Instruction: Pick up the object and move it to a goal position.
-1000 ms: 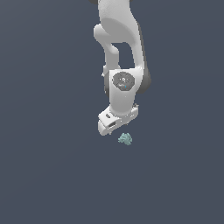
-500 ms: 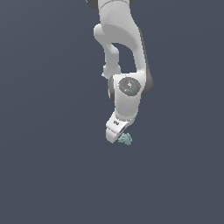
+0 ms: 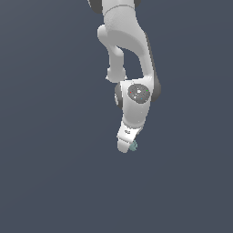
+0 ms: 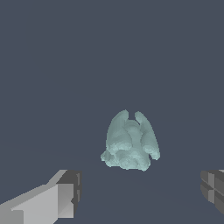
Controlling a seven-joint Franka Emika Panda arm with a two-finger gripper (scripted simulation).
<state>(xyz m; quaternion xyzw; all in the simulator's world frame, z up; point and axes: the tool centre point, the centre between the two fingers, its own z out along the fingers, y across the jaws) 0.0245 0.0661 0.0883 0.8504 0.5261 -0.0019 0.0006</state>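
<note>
The object (image 4: 130, 142) is a small pale teal-green lumpy blob lying on the flat dark grey surface. In the wrist view it fills the middle, ahead of and between my two grey fingertips (image 4: 65, 192), which stand wide apart and touch nothing. My gripper (image 4: 140, 192) is open. In the exterior view the white arm reaches down and the gripper (image 3: 125, 146) sits low over the object (image 3: 133, 145), which peeks out at the hand's edge on the exterior view's right; most of it is hidden behind the hand.
A uniform dark grey surface (image 3: 54, 182) fills both views. No other objects, containers or edges show.
The arm has lowered and tilted toward the object over the last second. The hand now covers most of the blob in the exterior view. The object itself has not moved.
</note>
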